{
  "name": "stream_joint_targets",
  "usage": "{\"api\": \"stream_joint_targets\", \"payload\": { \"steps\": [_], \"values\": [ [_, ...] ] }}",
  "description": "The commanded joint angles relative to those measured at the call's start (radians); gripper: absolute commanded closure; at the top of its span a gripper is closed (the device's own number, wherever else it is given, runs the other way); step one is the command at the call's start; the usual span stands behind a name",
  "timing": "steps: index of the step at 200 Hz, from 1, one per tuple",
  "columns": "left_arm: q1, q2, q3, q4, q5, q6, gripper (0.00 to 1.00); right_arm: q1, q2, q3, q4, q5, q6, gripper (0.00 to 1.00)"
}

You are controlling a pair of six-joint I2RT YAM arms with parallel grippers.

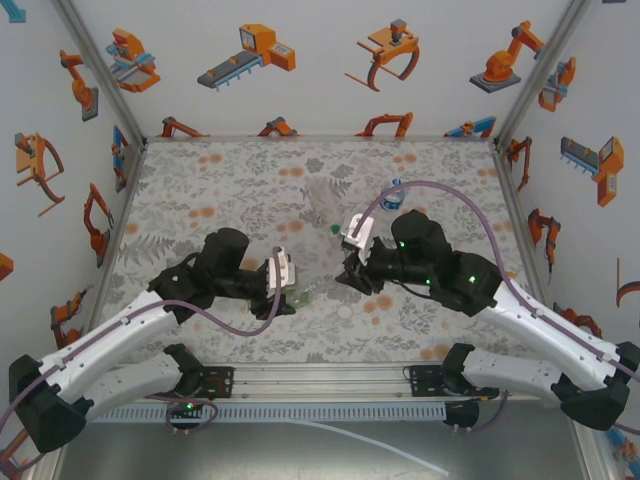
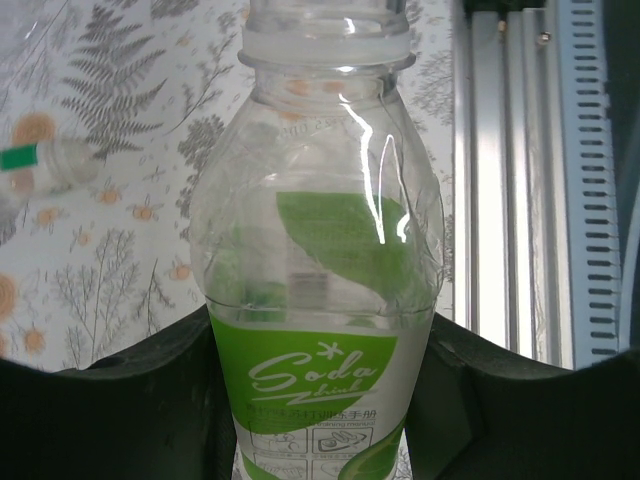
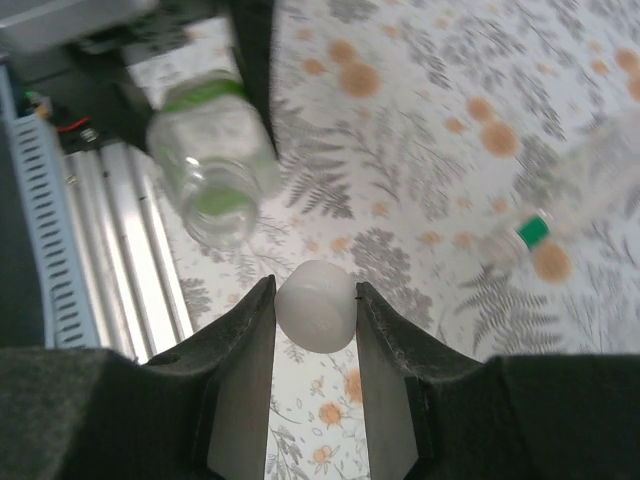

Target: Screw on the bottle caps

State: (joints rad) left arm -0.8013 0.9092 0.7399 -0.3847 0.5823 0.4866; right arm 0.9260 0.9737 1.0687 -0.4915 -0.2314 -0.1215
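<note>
Down at the near edge, the two arms reach in toward each other over the flowered table [image 1: 200, 180]. The left gripper [image 1: 283, 283] is clamped tight around the body of the green-label bottle [image 2: 320, 300] – fingers pressed on both sides, mouth bare. Just across from it, the right gripper [image 3: 316, 330] has closed in on the white cap [image 3: 316, 305] and pinches it between its fingertips. From the right wrist, the bottle's open mouth faces that cap – near, but apart, with the cap not on yet. Farther back, near the middle of the table, the clear bottle [image 1: 322, 198] lies on its side with a green band [image 3: 533, 230] at its near end (cap or ring, I cannot tell). Beyond that, to the right, stands the blue-label bottle [image 1: 393, 197].
</note>
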Motion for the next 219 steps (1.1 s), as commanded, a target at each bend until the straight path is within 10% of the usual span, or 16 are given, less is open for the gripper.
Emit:
{"api": "stream_joint_targets", "payload": {
  "steps": [1,112,219],
  "values": [
    [0.051,-0.06,-0.061,0.112,-0.034,-0.124,1.0,-0.071,0.008,-0.044,-0.016,0.141,0.149,1.0],
    [0.078,-0.162,-0.036,0.131,-0.139,-0.255,1.0,-0.205,0.459,-0.17,0.043,0.331,0.676,0.96],
    [0.075,-0.179,-0.042,0.135,-0.111,-0.267,1.0,-0.205,0.667,-0.18,0.105,0.288,0.697,0.7]
  ]
}}
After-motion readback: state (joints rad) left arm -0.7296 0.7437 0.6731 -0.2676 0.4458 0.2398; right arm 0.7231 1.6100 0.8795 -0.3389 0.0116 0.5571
